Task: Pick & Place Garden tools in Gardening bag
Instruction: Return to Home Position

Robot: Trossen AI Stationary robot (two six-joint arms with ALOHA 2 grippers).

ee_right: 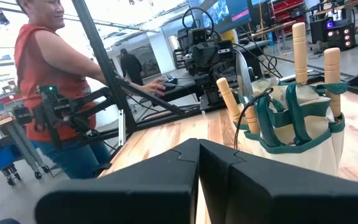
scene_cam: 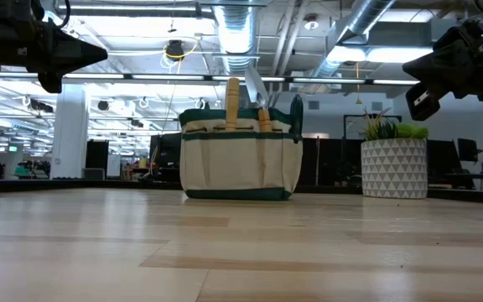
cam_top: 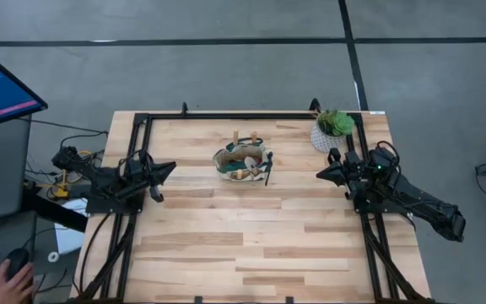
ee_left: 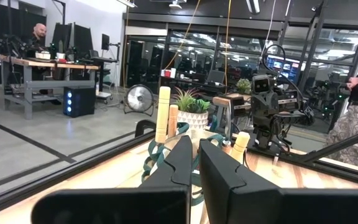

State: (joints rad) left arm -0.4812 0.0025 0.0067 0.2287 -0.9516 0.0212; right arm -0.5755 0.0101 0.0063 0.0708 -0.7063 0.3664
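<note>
Between left gripper (cam_top: 172,167), right gripper (cam_top: 319,175): gardening bag (cam_top: 224,157); potted plant (cam_top: 334,127) beside right.

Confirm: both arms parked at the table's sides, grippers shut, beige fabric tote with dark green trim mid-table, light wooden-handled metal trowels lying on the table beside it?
Wrong on the trowels: the light wooden-handled trowels stand inside the beige fabric tote, handles up, as the low view shows. The rest holds: left gripper and right gripper at the table's sides, both shut, tote mid-table.
</note>
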